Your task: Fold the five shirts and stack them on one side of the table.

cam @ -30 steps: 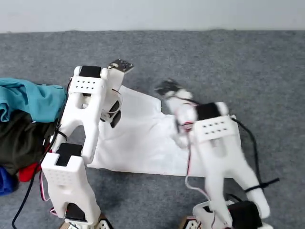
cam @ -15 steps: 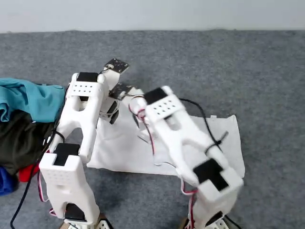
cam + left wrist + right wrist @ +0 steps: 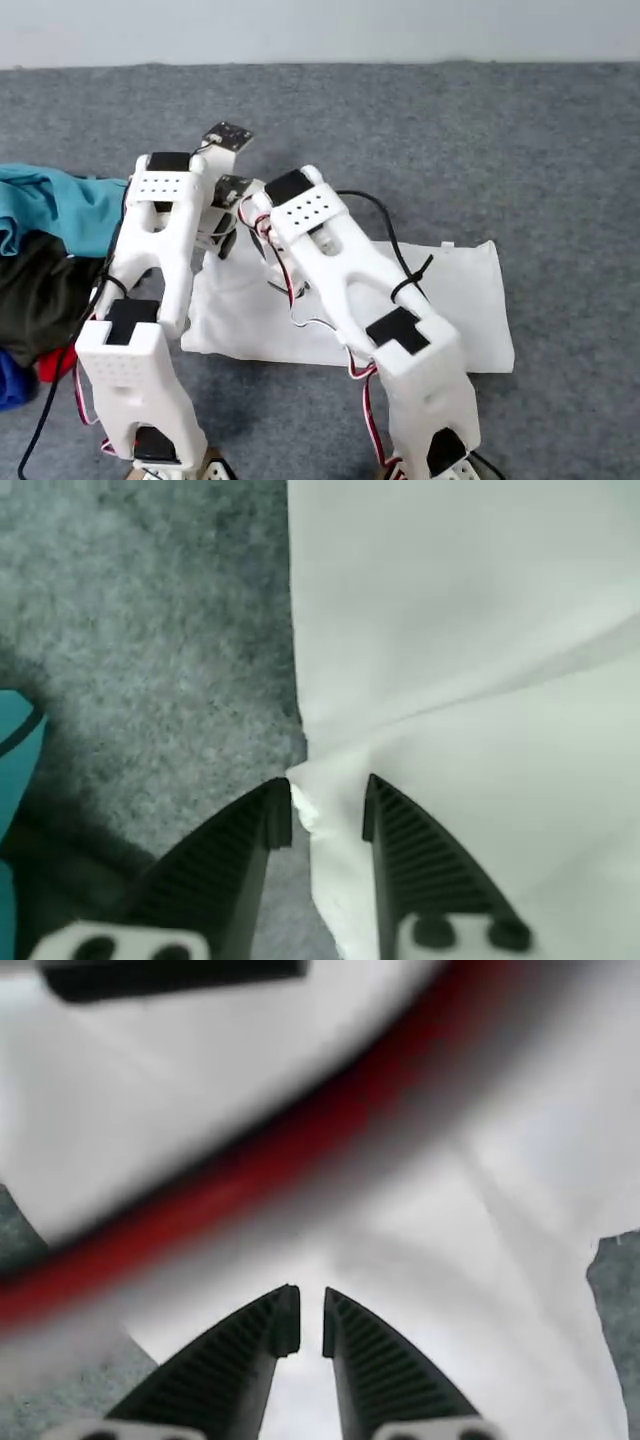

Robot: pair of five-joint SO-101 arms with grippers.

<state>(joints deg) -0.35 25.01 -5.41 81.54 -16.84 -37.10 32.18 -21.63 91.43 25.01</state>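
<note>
A white shirt (image 3: pixel 440 290) lies spread flat on the grey, carpet-like table (image 3: pixel 500 130), near its middle. It forms a broad, roughly rectangular shape with soft creases, and its right part is smooth. The left gripper (image 3: pixel 325 805) sits at the shirt's left edge and holds its jaws part open over the white cloth, not pinching it. The right gripper (image 3: pixel 307 1322) hangs just above the white cloth close by. Its jaws are drawn almost together with a thin slit between them, and I cannot tell whether any cloth is caught there. At the table's left edge, well apart from the white shirt, sits a loose heap: a teal shirt (image 3: pixel 60 205) over a dark shirt (image 3: pixel 40 300), with red cloth (image 3: pixel 60 362) and blue cloth (image 3: pixel 10 380) showing below.
</note>
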